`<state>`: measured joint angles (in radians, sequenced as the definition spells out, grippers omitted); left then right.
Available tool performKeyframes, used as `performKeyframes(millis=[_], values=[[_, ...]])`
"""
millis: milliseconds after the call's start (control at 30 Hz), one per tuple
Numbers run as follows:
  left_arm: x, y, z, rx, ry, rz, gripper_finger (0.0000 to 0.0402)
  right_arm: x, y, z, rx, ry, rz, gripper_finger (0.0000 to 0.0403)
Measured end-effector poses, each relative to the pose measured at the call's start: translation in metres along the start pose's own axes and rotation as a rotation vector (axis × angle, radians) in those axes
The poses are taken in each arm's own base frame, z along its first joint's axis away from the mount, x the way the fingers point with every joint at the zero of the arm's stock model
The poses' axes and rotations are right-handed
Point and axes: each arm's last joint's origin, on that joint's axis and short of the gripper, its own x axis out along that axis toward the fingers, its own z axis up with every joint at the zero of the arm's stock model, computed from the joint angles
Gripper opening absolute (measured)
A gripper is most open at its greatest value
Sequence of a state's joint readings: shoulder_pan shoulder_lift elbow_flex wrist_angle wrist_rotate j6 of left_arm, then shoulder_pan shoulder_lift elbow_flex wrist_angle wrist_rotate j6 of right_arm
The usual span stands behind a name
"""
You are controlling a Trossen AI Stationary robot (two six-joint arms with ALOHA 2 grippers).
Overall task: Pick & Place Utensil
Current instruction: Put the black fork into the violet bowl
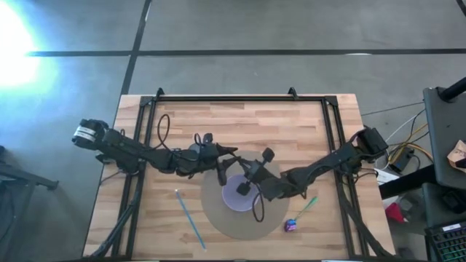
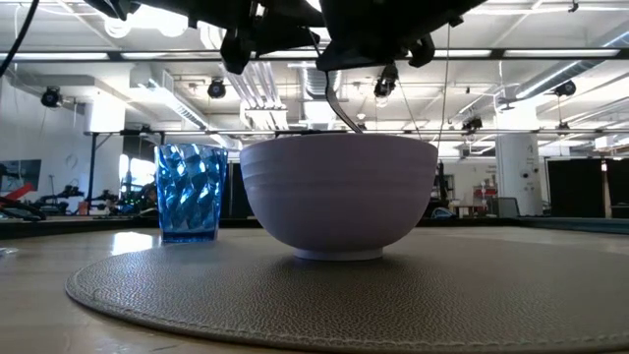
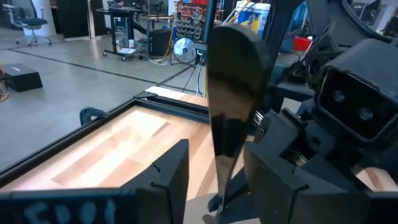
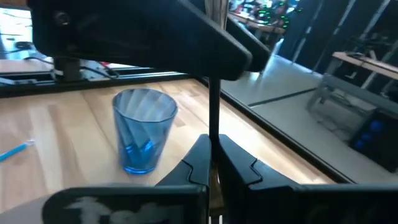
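Both grippers meet over the light purple bowl (image 1: 239, 195) on the round mat (image 1: 218, 218). Right gripper (image 4: 213, 163) pinches the metal utensil (image 3: 229, 112) by its thin handle, while the left gripper (image 3: 214, 180) stands wide around its broad end. This looks like a handover above the bowl; next, one must let go cleanly. A blue cup (image 4: 143, 129) stands nearby.
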<state>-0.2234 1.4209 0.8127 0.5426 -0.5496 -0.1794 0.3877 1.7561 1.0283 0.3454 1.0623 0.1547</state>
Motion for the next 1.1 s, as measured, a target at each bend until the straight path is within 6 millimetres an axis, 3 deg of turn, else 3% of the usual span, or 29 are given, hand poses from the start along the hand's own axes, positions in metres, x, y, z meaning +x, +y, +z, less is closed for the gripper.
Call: performKeyframes(millis=[400, 767, 1100], values=[[0.0, -0.002, 0.008, 0.06, -0.042, -0.023, 0.0009, -0.004, -0.001, -0.001, -0.017, 0.005, -0.007, 0.0012], [0.001, -0.004, 0.009, 0.073, -0.038, -0.074, 0.0002, -0.004, -0.001, -0.001, -0.025, 0.009, -0.004, 0.0021], [0.001, -0.005, 0.009, 0.075, -0.028, -0.094, 0.0001, -0.009, -0.006, 0.002, -0.026, 0.026, 0.007, 0.0092]])
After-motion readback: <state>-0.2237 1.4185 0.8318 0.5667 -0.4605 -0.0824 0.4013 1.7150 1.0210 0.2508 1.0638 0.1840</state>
